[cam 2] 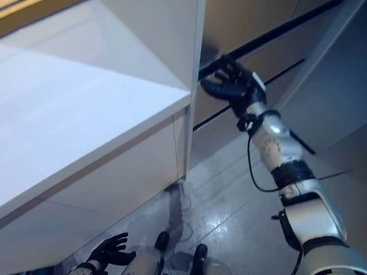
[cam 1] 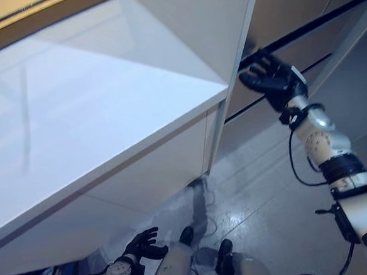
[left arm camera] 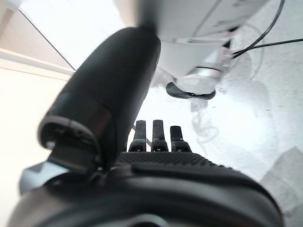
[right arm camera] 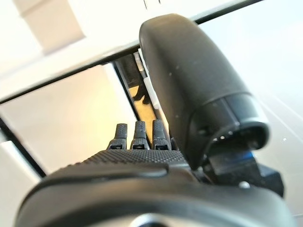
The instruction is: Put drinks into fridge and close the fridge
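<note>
Right of centre in the head view, the right hand (cam 1: 273, 81) reaches up with its fingers spread and straight, their tips at the dark gap in the beige front, beside the white panel. Its wrist view shows nothing held. Low at the bottom left, the left hand (cam 1: 142, 246) hangs relaxed and empty above the grey floor (cam 1: 264, 213). No drinks show.

Fridge door (cam 1: 226, 27) cut off at top edge, left hand (cam 1: 142, 245) fully visible
</note>
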Motion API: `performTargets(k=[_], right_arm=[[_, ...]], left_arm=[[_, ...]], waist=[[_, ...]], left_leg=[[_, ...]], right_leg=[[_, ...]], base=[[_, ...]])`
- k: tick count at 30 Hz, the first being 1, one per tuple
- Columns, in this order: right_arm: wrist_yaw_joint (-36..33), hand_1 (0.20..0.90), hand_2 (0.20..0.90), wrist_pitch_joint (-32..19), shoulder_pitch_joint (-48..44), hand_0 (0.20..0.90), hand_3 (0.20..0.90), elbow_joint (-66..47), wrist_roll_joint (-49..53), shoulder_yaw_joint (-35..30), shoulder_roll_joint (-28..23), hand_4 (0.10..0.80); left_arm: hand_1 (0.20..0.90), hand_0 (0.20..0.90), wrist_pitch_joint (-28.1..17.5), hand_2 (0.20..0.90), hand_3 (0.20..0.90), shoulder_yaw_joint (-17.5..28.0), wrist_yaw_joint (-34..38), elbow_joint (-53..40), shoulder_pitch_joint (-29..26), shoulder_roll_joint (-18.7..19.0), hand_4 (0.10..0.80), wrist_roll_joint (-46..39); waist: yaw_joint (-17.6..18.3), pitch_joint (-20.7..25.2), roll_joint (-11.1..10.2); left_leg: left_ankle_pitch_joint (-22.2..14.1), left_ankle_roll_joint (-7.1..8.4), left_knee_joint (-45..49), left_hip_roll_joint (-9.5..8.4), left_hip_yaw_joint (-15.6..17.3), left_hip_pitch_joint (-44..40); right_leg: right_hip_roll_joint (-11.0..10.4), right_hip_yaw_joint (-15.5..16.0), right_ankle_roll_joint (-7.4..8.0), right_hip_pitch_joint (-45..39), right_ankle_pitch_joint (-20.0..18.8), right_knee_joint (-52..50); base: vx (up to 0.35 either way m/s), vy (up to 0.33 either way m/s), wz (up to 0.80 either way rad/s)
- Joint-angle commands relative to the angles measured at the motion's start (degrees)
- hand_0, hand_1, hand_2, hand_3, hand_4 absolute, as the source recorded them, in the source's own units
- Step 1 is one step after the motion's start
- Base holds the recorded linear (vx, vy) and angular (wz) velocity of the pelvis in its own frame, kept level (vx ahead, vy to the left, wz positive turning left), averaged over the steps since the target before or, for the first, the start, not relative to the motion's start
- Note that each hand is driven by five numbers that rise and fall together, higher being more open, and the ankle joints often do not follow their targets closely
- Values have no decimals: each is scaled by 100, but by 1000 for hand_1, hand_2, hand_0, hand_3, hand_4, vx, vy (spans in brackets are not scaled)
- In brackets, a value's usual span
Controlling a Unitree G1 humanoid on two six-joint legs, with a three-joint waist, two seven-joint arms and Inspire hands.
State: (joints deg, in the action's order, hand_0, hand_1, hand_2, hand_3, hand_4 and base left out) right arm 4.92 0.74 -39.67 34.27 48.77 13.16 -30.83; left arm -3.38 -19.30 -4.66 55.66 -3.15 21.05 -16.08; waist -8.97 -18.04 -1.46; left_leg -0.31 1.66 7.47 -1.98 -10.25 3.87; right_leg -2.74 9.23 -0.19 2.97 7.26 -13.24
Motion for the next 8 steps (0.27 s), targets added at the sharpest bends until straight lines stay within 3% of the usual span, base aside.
performTargets(k=[1,8], right_arm=[[100,900,900,-169,881,900,900,-548,-551,-80,120,800],[538,900,900,-80,2721,900,900,-137,-1338,-154,655,800]], left_arm=[[900,900,-114,900,900,125,-182,9,167,-59,800,-296],[900,900,-134,900,900,423,-302,261,364,-218,800,-209]], waist=[[340,684,-159],[621,1067,-114]], left_leg=[[-117,-418,-310,-135,596,-280],[111,-311,-943,-13,816,-641]], right_leg=[[-164,-597,274,-243,-959,966],[26,-629,255,-497,-999,1374]], base=[[-1,-73,-21],[-22,-57,-15]])
